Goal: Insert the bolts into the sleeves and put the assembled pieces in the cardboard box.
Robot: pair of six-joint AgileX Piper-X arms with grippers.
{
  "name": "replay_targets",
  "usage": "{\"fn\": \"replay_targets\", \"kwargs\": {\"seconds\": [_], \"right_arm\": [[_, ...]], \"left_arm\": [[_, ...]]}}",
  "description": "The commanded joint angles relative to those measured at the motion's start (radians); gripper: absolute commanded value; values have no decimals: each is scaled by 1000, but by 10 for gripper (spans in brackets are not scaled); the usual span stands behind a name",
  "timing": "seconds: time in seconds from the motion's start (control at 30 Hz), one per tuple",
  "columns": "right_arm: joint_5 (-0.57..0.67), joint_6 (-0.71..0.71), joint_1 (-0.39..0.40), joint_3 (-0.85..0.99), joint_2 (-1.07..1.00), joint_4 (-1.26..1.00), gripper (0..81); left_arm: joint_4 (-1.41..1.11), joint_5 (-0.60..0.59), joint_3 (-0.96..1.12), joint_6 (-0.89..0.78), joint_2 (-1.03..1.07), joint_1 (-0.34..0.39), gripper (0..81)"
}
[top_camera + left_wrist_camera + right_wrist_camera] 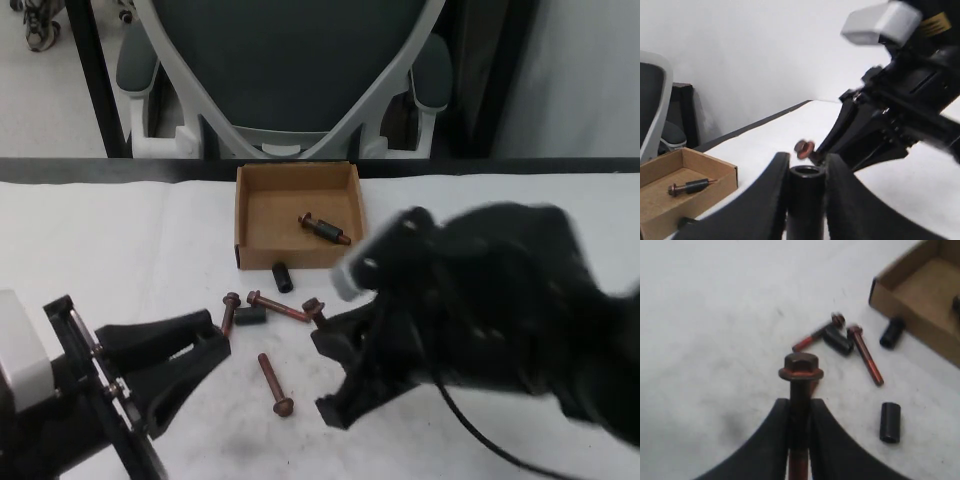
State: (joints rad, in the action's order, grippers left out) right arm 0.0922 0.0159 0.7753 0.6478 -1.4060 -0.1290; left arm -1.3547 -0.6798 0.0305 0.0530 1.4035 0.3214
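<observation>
Left pincer [807, 160] clamped on a black sleeve [805, 200], long axis upright across the fingers, open mouth facing up. That one grips a bolt [800, 367], shank across its fingers, head above them. The head sits just beyond the sleeve mouth, apart; axes need aligning, I judge. Cardboard box [290, 255], near the surface's [100, 250] far edge, holds one assembled piece [324, 228]. Yellow label [935, 22] behind the right pincer: unreadable.

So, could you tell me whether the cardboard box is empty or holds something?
Not empty: one assembled piece, a bolt through its sleeve, lies on the floor of the cardboard box.
</observation>
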Motion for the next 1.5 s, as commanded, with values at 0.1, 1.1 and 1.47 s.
{"fn": "replay_targets", "kwargs": {"seconds": [0.1,1.1,1.47], "right_arm": [[31,-84,27,-192,101,-406,2],[115,-10,139,-359,101,-959,2],[115,-9,139,-359,101,-959,2]], "left_arm": [[-40,-135,0,104,-13,15,8],[63,-177,63,38,-13,158,8],[52,-175,69,112,-13,179,8]]}}
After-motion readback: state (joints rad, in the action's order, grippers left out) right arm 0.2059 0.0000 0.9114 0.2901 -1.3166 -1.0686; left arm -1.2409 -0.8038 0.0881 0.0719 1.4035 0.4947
